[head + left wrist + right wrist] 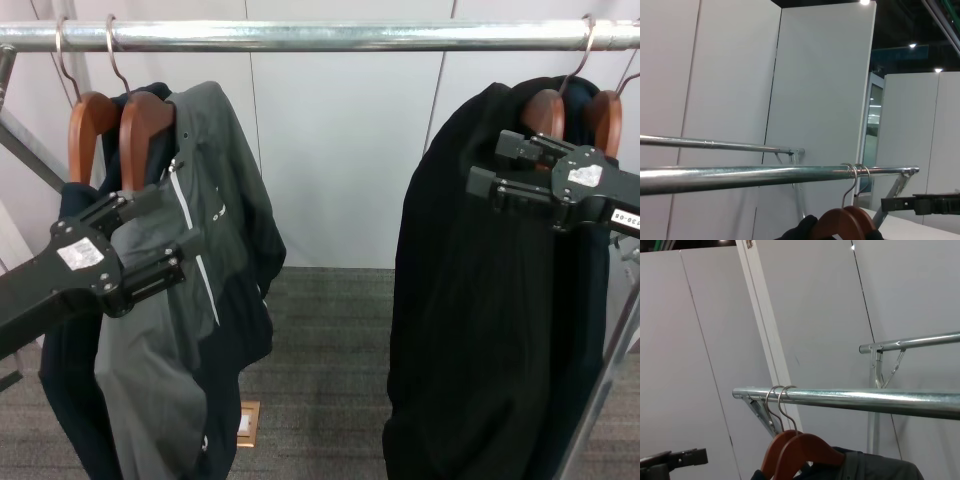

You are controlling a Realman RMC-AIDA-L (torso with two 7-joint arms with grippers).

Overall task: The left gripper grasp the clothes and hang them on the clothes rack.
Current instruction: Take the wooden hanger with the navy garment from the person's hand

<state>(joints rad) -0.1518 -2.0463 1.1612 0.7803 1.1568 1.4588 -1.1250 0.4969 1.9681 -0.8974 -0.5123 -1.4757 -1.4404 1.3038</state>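
The clothes (60, 385), a navy top on a brown wooden hanger (88, 125), hang at the far left of the clothes rack (330, 36), the hanger's silver hook over the bar. A grey-and-black jacket half covers them. My left gripper (150, 238) is open, in front of the jacket just below the two left hangers, holding nothing. My right gripper (512, 167) is open in front of the black coat, also empty. In the right wrist view, the two left hangers (795, 452) hang from the clothes rack (860, 401).
The grey-and-black jacket (190, 250) hangs beside the navy top. A large black coat (470, 320) hangs at the right on one of two hangers (575, 115). Slanted struts stand at the left (25, 145) and the right (610, 370). On the grey carpet lies a floor plate (247, 423).
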